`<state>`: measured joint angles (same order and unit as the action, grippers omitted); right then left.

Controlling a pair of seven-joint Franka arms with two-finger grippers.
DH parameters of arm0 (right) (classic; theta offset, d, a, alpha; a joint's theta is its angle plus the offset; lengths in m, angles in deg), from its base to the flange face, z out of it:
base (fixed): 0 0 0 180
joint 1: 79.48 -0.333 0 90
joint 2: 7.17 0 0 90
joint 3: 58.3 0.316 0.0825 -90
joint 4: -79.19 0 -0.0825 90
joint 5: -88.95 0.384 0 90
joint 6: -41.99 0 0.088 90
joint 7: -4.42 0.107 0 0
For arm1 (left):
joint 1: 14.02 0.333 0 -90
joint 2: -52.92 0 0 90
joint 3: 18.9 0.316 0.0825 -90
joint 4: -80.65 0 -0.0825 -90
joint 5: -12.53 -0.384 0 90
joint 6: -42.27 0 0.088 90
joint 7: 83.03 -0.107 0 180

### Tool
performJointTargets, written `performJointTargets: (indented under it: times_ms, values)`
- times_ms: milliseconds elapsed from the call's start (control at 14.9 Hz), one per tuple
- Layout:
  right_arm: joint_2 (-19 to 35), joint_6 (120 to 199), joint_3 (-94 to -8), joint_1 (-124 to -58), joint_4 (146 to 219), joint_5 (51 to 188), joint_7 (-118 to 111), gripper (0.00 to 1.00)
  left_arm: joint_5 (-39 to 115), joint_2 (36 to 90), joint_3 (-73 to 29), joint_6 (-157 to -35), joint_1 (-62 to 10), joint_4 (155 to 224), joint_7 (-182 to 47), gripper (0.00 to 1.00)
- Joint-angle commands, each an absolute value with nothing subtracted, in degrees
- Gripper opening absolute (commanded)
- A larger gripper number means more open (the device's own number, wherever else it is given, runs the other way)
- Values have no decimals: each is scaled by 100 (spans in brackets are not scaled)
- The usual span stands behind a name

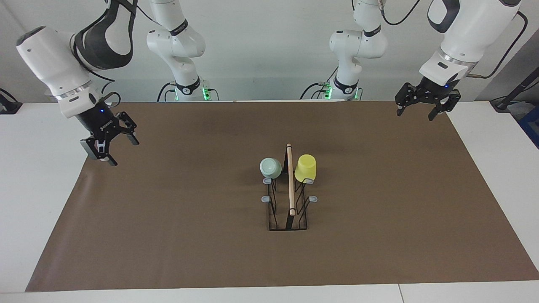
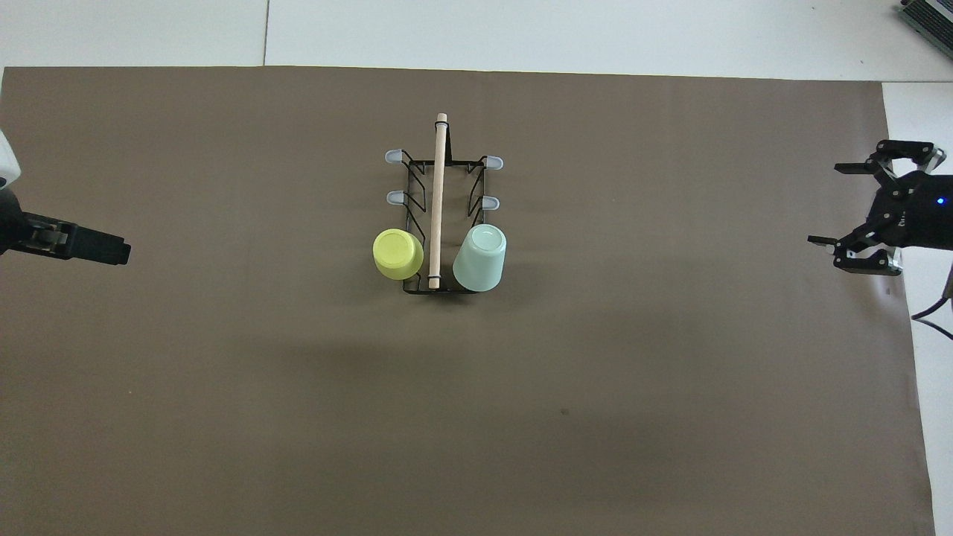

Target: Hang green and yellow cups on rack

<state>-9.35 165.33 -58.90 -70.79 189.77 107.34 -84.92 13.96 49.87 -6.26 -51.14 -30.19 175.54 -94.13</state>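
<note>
The black wire rack [image 1: 288, 225] with a wooden rod on top stands at the middle of the table; it also shows in the overhead view [image 2: 438, 186]. The mint green cup [image 1: 270, 167] [image 2: 480, 258] hangs mouth-down on the rack's peg nearest the robots, on the right arm's side. The yellow cup [image 1: 305, 168] [image 2: 397, 254] hangs likewise on the left arm's side. My left gripper [image 1: 415, 112] [image 2: 112, 253] is open and empty, in the air over the mat's edge at its own end. My right gripper [image 1: 123, 152] [image 2: 825, 204] is open and empty over the mat's edge at its end.
A brown mat [image 1: 168, 219] covers most of the white table. Several grey-tipped pegs [image 1: 266, 198] of the rack, farther from the robots than the cups, carry nothing.
</note>
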Motion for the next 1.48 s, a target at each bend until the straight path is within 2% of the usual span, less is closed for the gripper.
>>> performJointTargets:
  times_ms: [0,202,404,471,740,1010,1413]
  values:
    - [-1007,16451,-5769,-7130,18792,9672,-7498,100,1455,4958,-642,-4966,-2993,17496,-9463,100]
    - [-1060,16382,-5751,-7534,18782,8819,-6259,100,1438,4949,-773,-4755,-2783,17478,-9454,100]
    - [-1086,16215,-5751,-8052,18782,8115,-4731,100,1438,4870,-2174,-4737,-1591,17539,-9305,100]
    - [-1095,16145,-5760,-8219,18782,8000,-4264,100,1438,4844,-2284,-4729,-1491,17557,-9244,100]
    - [-1130,15838,-5760,-8658,18695,7937,-2463,100,1446,4844,-2040,-4807,-1761,17505,-9190,100]
    - [-1095,14898,-5751,-9125,18221,7770,-599,100,1429,4888,-1617,-4729,-2097,17364,-9190,100]
    - [-850,13440,-5716,-9056,17027,7998,908,100,1376,4888,-1626,-4667,-2079,17416,-9094,100]
